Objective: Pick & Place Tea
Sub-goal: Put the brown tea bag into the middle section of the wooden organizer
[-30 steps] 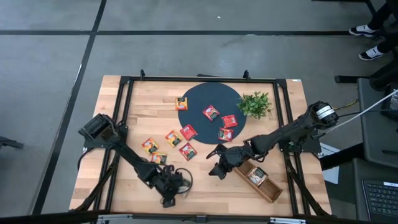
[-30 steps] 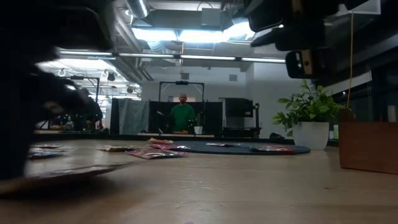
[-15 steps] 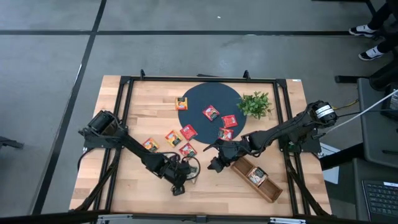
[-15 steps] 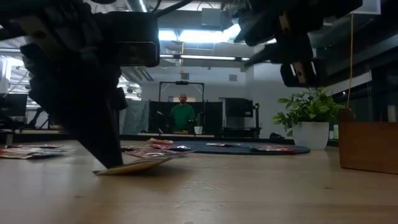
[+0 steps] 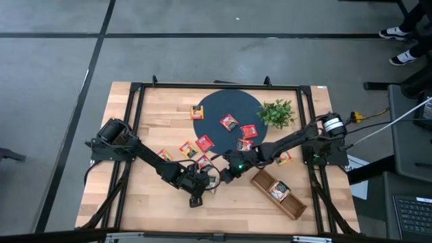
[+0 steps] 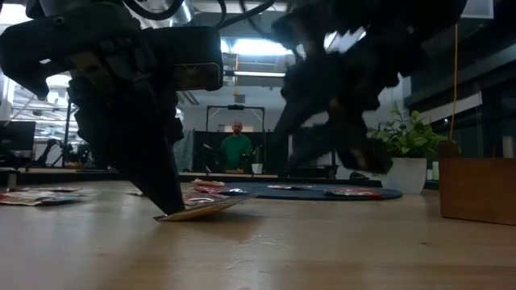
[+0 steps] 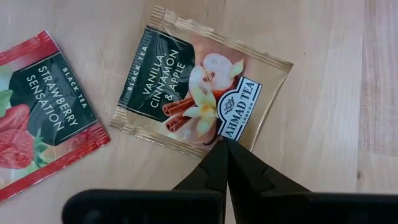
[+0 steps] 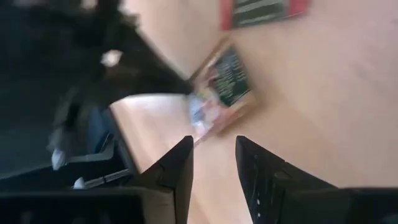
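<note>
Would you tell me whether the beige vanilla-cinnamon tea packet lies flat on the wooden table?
Tipped: the left gripper pinches one edge of the packet, its far side lifted off the table.

Green plant (image 5: 276,113) beside dark round mat (image 5: 216,108); wooden tray (image 5: 294,204) near table edge.

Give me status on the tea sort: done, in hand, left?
Done: one packet lies in the wooden tray. In hand: left gripper is shut on the vanilla cinnamon packet, one edge tilted off the table; right gripper is open, facing it. Left: the strawberry packet and several others around the dark mat.
</note>
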`<move>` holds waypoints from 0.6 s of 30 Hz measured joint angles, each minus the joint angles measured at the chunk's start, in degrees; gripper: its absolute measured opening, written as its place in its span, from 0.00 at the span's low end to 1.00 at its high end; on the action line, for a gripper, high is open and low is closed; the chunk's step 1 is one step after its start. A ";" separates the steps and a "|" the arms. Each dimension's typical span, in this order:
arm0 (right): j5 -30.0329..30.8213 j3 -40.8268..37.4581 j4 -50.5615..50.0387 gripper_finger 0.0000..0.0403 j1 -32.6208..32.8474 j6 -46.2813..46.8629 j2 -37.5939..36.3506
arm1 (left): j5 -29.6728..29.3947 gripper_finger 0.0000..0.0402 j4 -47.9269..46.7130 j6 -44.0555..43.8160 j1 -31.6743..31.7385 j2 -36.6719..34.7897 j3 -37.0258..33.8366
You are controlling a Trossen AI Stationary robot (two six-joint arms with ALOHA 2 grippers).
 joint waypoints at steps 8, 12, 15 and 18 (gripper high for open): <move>-2.20 0.01 3.01 0.30 -0.87 0.49 4.25 | 0.01 0.01 0.45 -0.11 0.01 0.02 -0.04; -1.87 0.01 4.28 0.30 -0.96 2.03 5.62 | -0.30 0.00 1.38 -0.15 0.04 0.11 -0.09; -1.57 0.04 5.60 0.30 -1.10 2.06 6.31 | -1.12 0.01 1.88 -0.15 0.04 0.13 -0.09; -0.37 0.04 5.49 0.30 -1.38 2.01 6.41 | -1.29 0.00 2.17 -0.15 0.05 0.13 -0.09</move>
